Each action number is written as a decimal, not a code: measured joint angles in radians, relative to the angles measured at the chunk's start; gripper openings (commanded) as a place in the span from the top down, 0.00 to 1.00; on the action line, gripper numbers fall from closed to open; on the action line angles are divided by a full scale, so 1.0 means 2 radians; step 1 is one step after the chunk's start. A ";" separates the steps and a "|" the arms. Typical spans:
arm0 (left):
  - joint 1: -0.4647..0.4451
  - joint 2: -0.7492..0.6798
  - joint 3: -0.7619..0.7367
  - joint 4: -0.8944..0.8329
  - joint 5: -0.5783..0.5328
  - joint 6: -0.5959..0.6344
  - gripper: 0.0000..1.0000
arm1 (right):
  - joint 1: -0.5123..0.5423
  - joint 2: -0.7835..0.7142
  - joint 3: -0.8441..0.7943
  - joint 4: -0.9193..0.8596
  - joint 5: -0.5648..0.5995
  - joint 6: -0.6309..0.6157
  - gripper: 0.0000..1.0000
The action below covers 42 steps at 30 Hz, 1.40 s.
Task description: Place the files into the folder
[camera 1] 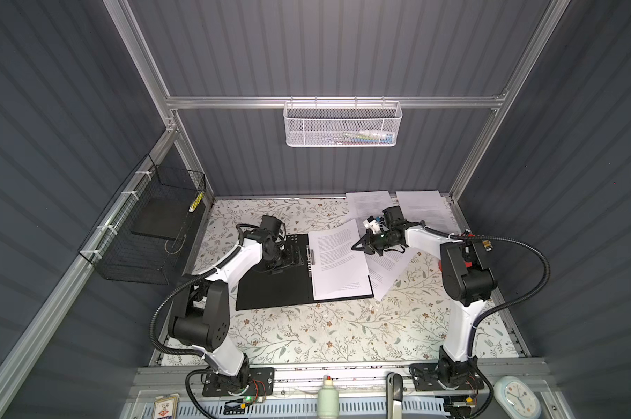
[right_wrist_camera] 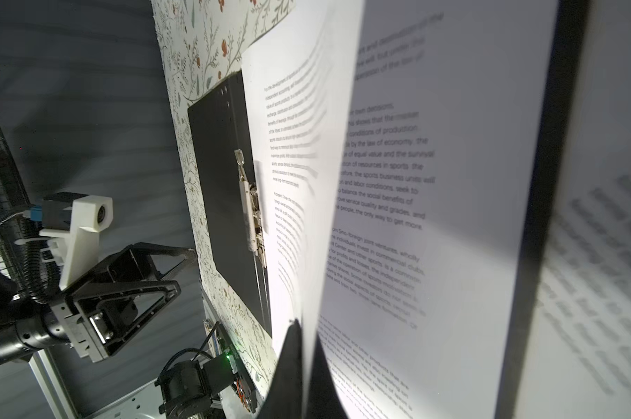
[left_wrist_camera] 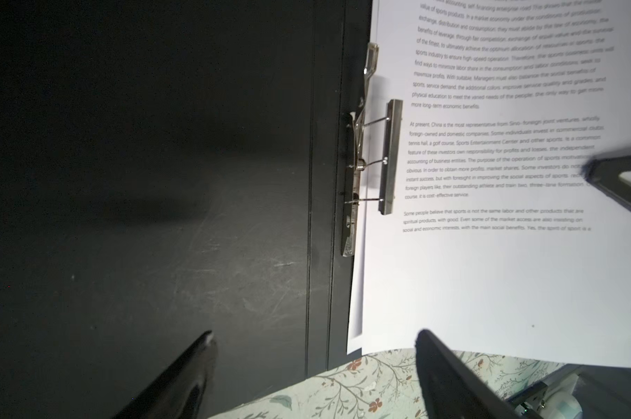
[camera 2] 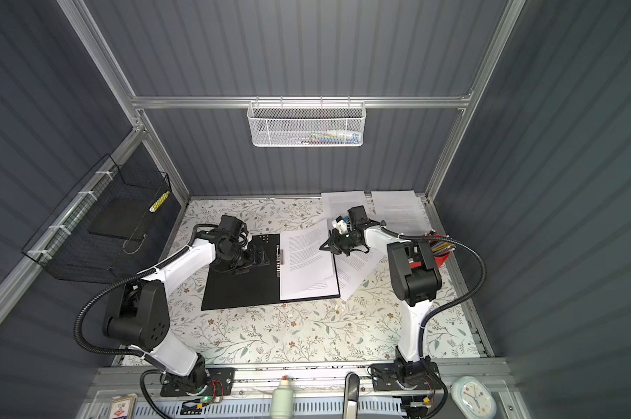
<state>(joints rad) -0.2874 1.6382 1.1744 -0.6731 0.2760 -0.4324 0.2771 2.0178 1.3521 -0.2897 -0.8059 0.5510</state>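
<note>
Pinching the outer edge of the top sheet (camera 1: 337, 261), the right gripper (camera 1: 355, 246) has its jaws closed flat on the paper. It holds that edge lifted off the open folder (camera 1: 270, 290) so the page curves upward, as the right wrist view shows. The folder lies spread on the floral desk (camera 1: 306, 337) with its black inside facing up. The top sheet sits skewed over the folder's right half, its inner margin reaching the metal clip (left_wrist_camera: 390, 156) at the spine. A second sheet (camera 1: 346, 290) lies squarer beneath it. The clip's bar crosses the top sheet's margin, though I cannot tell whether it presses down.

The left gripper (left_wrist_camera: 314, 335) hovers over the folder's bare left half near the clip, jaws spread wide and holding nothing.

By my reading the task is partway through: two sheets are on the folder, one of them not yet squared or released. Outside it, two loose sheets (camera 1: 370, 205) (camera 1: 424, 206) lie beyond the folder's far edge. At least one more (camera 1: 390, 265) rests just beside its right edge, under the right arm. Those need bringing in, and the folder is not yet closed.
</note>
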 measured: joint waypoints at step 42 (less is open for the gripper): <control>0.004 0.000 0.001 -0.002 0.016 0.017 0.00 | 0.014 0.000 -0.045 0.058 0.017 0.051 1.00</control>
<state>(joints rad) -0.2798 1.6390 1.1770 -0.6762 0.3073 -0.3988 0.3042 2.0171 1.2621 -0.1734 -0.7723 0.6533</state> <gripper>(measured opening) 0.996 0.043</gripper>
